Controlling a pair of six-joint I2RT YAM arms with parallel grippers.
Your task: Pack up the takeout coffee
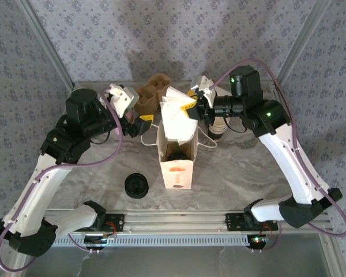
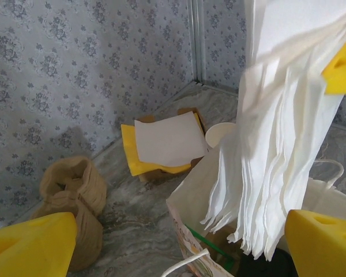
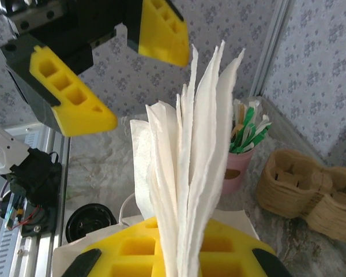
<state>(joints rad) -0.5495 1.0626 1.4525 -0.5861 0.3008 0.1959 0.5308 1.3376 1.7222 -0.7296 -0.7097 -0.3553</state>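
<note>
right pincer [image 1: 188,108] is clamped on a sheaf of white napkins [image 1: 177,121], long axis upright, lower edges hanging into the mouth of the paper bag [image 1: 176,173]. in the top view the bag lies at six o'clock from this pincer, directly beneath it. a dark round shape inside the bag is probably the takeout coffee [image 1: 179,153] seen lid-up. left pincer [image 1: 137,120], jaws spread wide and empty, stands near the napkins at their nine o'clock. the right arm looks nearer for the drop.
</note>
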